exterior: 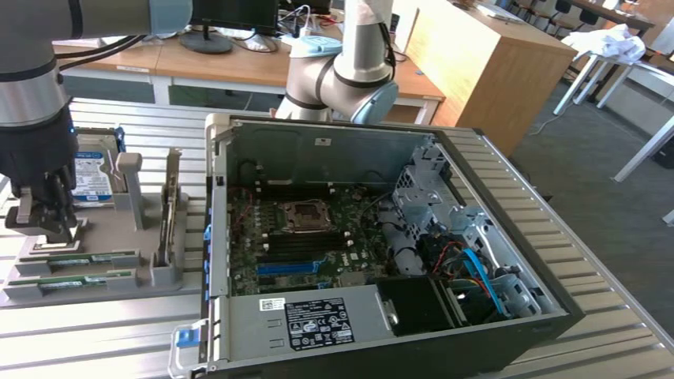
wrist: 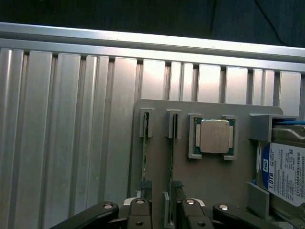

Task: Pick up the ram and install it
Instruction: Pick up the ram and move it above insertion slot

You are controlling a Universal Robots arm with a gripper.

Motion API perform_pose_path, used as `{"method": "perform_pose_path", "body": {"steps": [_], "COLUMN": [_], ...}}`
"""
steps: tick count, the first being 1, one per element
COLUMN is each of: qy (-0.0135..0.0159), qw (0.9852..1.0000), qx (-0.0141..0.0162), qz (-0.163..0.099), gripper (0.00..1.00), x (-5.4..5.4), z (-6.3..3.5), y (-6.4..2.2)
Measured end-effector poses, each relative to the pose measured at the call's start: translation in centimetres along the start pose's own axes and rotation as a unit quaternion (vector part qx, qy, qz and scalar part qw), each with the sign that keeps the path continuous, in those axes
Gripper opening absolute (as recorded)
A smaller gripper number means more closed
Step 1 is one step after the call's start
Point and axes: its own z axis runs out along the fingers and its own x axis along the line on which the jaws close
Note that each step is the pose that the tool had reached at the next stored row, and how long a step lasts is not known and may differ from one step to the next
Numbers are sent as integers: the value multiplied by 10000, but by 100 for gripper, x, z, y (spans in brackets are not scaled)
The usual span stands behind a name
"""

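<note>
Hard drive [wrist: 286,174]: cropped by the wrist view's edge; fine print on its label too small to read
Ram [wrist: 172,157]: seen edge-on, faces hidden; one end lost behind the gripper [wrist: 164,217], whose rear part is cropped by the frame; contact with the stick not discernible
Second ram stick [wrist: 145,157]: likewise edge-on, one end behind a finger
Arm [exterior: 37,87]: cropped at the exterior view's left and top, covering part of the grey tray [exterior: 110,237]
Power-supply label [exterior: 319,322]: text illegible

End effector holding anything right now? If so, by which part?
Nothing held. The end effector is open over the tray; both ram sticks sit in its slots.
</note>
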Motion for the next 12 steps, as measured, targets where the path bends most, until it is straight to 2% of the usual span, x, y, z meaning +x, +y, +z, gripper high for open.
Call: {"method": "perform_pose_path", "body": {"steps": [12], "qy": [1], "qw": [10000], "qx": [-1], "qz": [0], "gripper": [30], "x": [98], "z": [-4], "y": [6]}}
